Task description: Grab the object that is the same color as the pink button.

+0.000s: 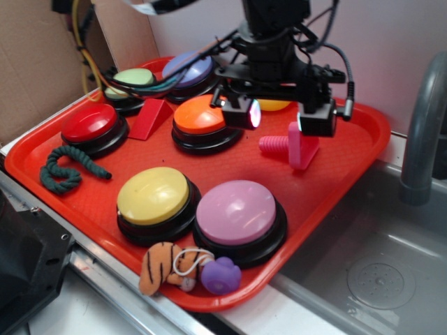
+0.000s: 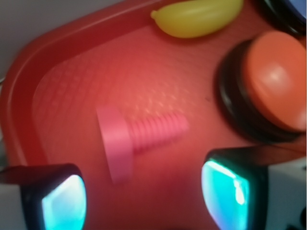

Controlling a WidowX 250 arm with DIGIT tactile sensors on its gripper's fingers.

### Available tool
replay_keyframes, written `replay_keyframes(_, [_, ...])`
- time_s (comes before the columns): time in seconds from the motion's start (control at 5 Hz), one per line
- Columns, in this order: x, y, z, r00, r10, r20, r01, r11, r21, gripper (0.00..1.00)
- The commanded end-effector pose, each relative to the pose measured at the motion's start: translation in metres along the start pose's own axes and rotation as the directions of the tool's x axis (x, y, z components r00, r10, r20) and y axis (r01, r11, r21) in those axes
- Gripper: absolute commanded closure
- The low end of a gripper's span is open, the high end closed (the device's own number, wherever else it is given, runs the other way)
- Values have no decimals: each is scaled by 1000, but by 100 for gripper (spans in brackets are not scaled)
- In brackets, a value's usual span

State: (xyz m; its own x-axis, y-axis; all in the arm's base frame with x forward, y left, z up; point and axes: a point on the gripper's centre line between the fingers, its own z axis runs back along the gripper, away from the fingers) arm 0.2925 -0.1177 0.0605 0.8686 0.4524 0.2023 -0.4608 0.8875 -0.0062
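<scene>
The object, a small pink toy bolt (image 1: pixel 292 145) with a flat triangular head and ribbed stem, lies on its side on the red tray (image 1: pixel 353 150) at the right. The wrist view shows the bolt (image 2: pixel 139 136) just ahead of the fingers, with nothing between them. My gripper (image 1: pixel 281 115) hangs open directly above and slightly behind the bolt, its two glowing pads (image 2: pixel 225 189) spread wide. The pink button (image 1: pixel 237 213), a large dome with a pale pink-lilac top and black base, sits near the tray's front edge.
An orange button (image 1: pixel 201 120) stands just left of the gripper, with a yellow button (image 1: pixel 154 197), red button (image 1: pixel 91 125), green button (image 1: pixel 131 80) and blue-purple button (image 1: pixel 187 68) around. A yellow banana toy (image 2: pixel 196 18), red wedge (image 1: pixel 150 118), green rope (image 1: pixel 61 171), tiger toy (image 1: pixel 162 266) and purple blob (image 1: pixel 222 274) also lie there. A sink (image 1: pixel 377 272) is at right.
</scene>
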Motion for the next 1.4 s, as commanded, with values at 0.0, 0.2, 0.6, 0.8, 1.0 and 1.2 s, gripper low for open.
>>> replay_keyframes(0.0, [23, -19, -10, 999, 3, 46, -4, 1000, 30, 0])
replay_keyframes(0.2, [29, -21, -16, 998, -10, 59, 6, 998, 58, 0])
replay_keyframes(0.6, [43, -12, -12, 998, -25, 56, 23, 999, 37, 100])
replay_keyframes(0.8, [47, -5, -5, 998, -40, 58, 38, 999, 24, 100])
replay_keyframes(1.0, [48, 7, 8, 995, -77, 58, 77, 997, -3, 100])
replay_keyframes(1.2, [47, 20, 25, 990, -128, 57, 130, 991, -31, 100])
